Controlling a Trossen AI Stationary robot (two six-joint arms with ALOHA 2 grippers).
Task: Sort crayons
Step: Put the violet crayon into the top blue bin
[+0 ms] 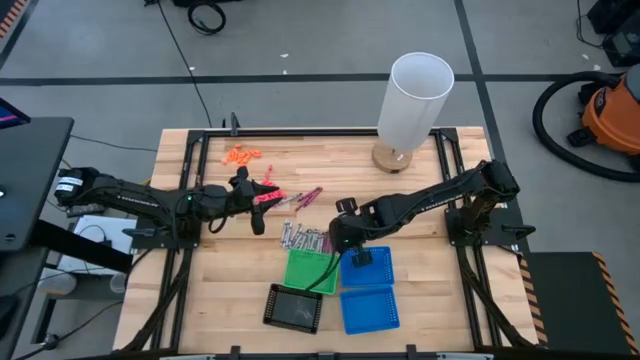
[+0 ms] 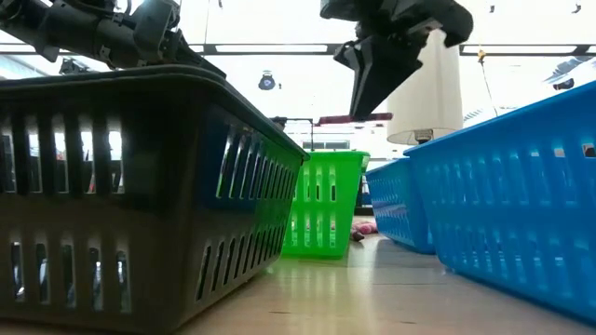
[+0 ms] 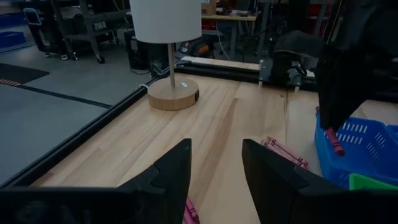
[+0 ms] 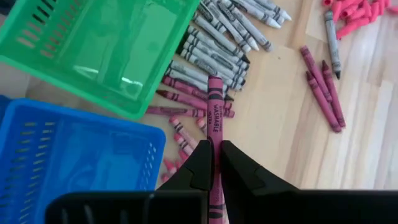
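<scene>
Maroon crayon point(image 4: 214, 118) pinched tight in right end effector point(image 4: 216, 163).

Lighting is bright and even overhead; shadows on the pale wooden table point(image 1: 420, 300) are soft. The low view is backlit: ceiling glare washes out the background, and the near black slatted plastic basket point(image 2: 140, 186) looks blurred, perhaps out of focus. A sheen marks the green plastic basket point(image 4: 93, 43).

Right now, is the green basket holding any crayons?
No. In the right wrist view the green basket is bare inside, while the grey crayons lie on the table beside it.
</scene>
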